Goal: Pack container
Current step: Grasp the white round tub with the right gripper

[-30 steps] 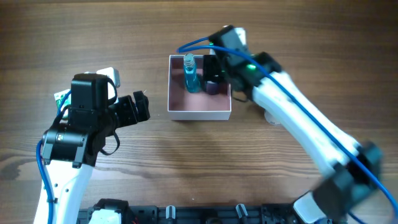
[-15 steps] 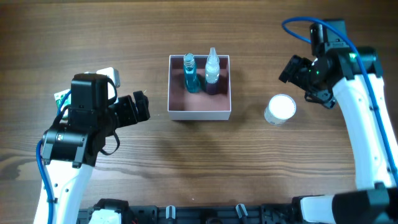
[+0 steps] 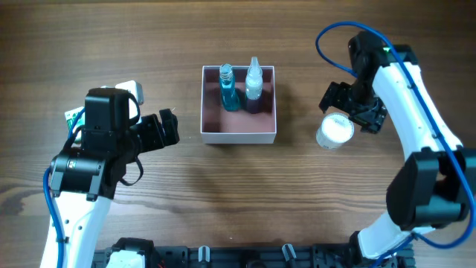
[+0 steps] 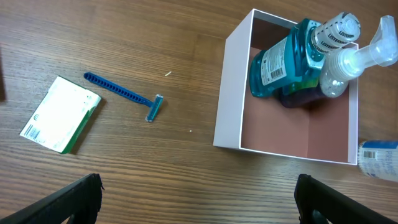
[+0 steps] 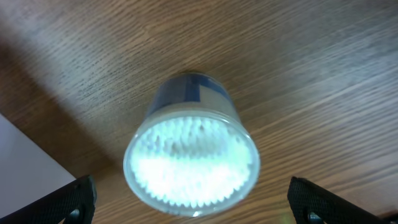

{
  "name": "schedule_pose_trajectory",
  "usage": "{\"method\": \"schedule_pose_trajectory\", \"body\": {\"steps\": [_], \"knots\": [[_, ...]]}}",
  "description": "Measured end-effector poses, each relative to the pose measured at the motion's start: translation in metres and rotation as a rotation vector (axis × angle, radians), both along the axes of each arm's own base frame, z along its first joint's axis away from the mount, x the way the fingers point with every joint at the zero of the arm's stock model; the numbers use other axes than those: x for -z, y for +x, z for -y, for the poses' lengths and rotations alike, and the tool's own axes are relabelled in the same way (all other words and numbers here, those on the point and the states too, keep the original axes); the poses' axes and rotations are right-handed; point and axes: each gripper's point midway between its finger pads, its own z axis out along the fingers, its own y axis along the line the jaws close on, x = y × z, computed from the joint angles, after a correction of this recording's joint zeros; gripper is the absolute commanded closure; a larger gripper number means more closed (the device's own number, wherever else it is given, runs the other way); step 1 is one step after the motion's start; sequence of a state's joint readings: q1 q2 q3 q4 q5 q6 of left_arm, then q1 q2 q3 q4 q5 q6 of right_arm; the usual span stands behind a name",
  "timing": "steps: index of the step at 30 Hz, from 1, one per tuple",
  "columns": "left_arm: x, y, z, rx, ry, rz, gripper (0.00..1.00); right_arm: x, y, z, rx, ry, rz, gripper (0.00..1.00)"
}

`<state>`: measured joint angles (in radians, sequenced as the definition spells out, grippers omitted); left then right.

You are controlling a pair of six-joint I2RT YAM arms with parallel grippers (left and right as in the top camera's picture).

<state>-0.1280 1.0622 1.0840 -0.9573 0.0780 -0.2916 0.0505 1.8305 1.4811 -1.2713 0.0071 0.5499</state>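
Note:
The container (image 3: 238,132) is a square white box with a pink inside, at the table's middle. A blue bottle (image 3: 227,89) and a clear spray bottle (image 3: 254,79) stand along its far wall. The left wrist view shows the same box (image 4: 231,93) with both bottles leaning in its far corner. A round clear tub of cotton swabs (image 3: 335,131) stands to the right of the box. My right gripper (image 3: 349,110) hovers open just above and beside it, and the tub (image 5: 191,160) sits below the spread fingers. My left gripper (image 3: 162,131) is open, left of the box.
A blue razor (image 4: 123,94) and a green-and-white packet (image 4: 61,114) lie on the wood left of the container. From overhead the packet (image 3: 71,117) and a white object (image 3: 131,89) peek out from under my left arm.
My right arm has swung from over the container out to the right, leaving the spray bottle in the box, and now hangs over the swab tub. The left arm has not moved.

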Motion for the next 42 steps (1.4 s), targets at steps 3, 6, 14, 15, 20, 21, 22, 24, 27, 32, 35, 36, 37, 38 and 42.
{"method": "schedule_pose_trajectory", "body": {"steps": [3, 6, 14, 15, 20, 21, 22, 24, 27, 32, 35, 36, 37, 38, 42], "knots": [[0.0, 0.0, 0.0, 0.0, 0.0, 0.0, 0.0, 0.007, 0.0, -0.002, -0.015, 0.011, -0.02, 0.0], [0.0, 0.0, 0.0, 0.0, 0.0, 0.0, 0.0, 0.011, 0.0, -0.003, -0.024, 0.015, -0.031, 0.0], [0.0, 0.0, 0.0, 0.0, 0.0, 0.0, 0.0, 0.023, -0.001, -0.004, -0.038, 0.023, -0.067, 0.0], [0.0, 0.0, 0.0, 0.0, 0.0, 0.0, 0.0, 0.024, -0.001, -0.004, -0.038, 0.026, -0.07, 0.0], [0.0, 0.0, 0.0, 0.0, 0.0, 0.0, 0.0, 0.036, -0.005, -0.004, -0.041, 0.026, -0.077, 0.0], [0.0, 0.0, 0.0, 0.0, 0.0, 0.0, 0.0, 0.04, -0.008, -0.004, -0.041, 0.026, -0.086, 0.0], [0.0, 0.0, 0.0, 0.0, 0.0, 0.0, 0.0, 0.044, -0.011, -0.004, -0.041, 0.026, -0.094, 0.0], [0.0, 0.0, 0.0, 0.0, 0.0, 0.0, 0.0, 0.051, -0.015, -0.004, -0.041, 0.029, -0.101, 0.0], [0.0, 0.0, 0.0, 0.0, 0.0, 0.0, 0.0, 0.055, -0.016, -0.005, -0.051, 0.035, -0.098, 0.0], [0.0, 0.0, 0.0, 0.0, 0.0, 0.0, 0.0, 0.056, -0.008, -0.007, -0.062, 0.047, -0.068, 0.01], [0.0, 0.0, 0.0, 0.0, 0.0, 0.0, 0.0, 0.056, -0.006, -0.007, -0.062, 0.047, -0.059, 0.03], [0.0, 0.0, 0.0, 0.0, 0.0, 0.0, 0.0, 0.057, -0.006, -0.008, -0.063, 0.048, -0.058, 0.05], [0.0, 0.0, 0.0, 0.0, 0.0, 0.0, 0.0, 0.057, -0.006, -0.008, -0.065, 0.048, -0.057, 0.09], [0.0, 0.0, 0.0, 0.0, 0.0, 0.0, 0.0, 0.057, -0.006, -0.008, -0.068, 0.048, -0.056, 0.11], [0.0, 0.0, 0.0, 0.0, 0.0, 0.0, 0.0, 0.057, -0.006, -0.009, -0.075, 0.055, -0.056, 0.2]]}}
